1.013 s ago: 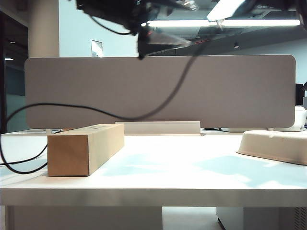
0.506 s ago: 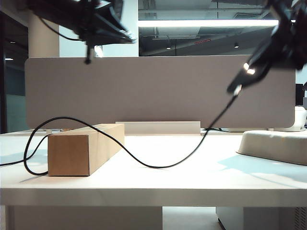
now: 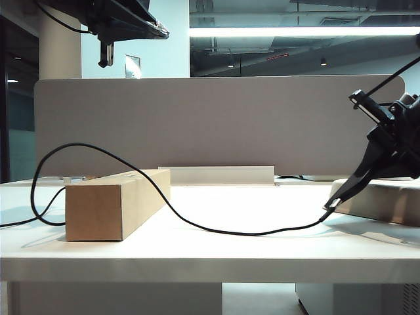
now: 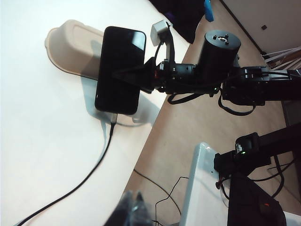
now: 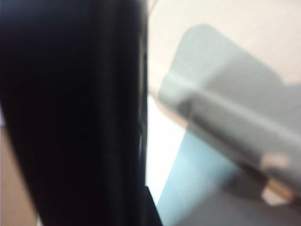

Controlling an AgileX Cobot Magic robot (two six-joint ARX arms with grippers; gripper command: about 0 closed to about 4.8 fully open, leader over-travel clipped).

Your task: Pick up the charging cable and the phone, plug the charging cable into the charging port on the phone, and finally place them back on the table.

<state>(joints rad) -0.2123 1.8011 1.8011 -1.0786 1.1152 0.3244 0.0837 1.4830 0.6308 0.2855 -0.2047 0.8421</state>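
Black and angular, the right gripper [image 3: 387, 154] pinches the phone [image 4: 120, 69] — a glossy dark slab with rounded corners — tilted, its lower short edge just above the surface [image 3: 216, 246] beside a pale, matte moulded tray [image 4: 70, 49]. In the right wrist view the phone's dark body [image 5: 70, 108] fills half the frame, blurred. From that lower edge the charging cable [image 3: 216, 230] runs out: the left wrist view shows its plug end at the phone's short edge, though the charging port itself is too small to make out. The thin black cord sags to the smooth white surface, lies along it, then climbs in an arch over a long brown cardboard box [image 3: 118, 203] with flat faces and square corners, and loops down past the box's far side. Behind stands a grey fabric divider panel [image 3: 216, 125].

The left gripper [image 3: 105, 56] hangs high above the box, well away from the right gripper, fingers pressed together on nothing.

Earlier the right gripper held the phone far higher, against the panel; it has since come down to the surface — and the cable's slack now rests flatter. The left arm has shifted slightly further toward its own side.
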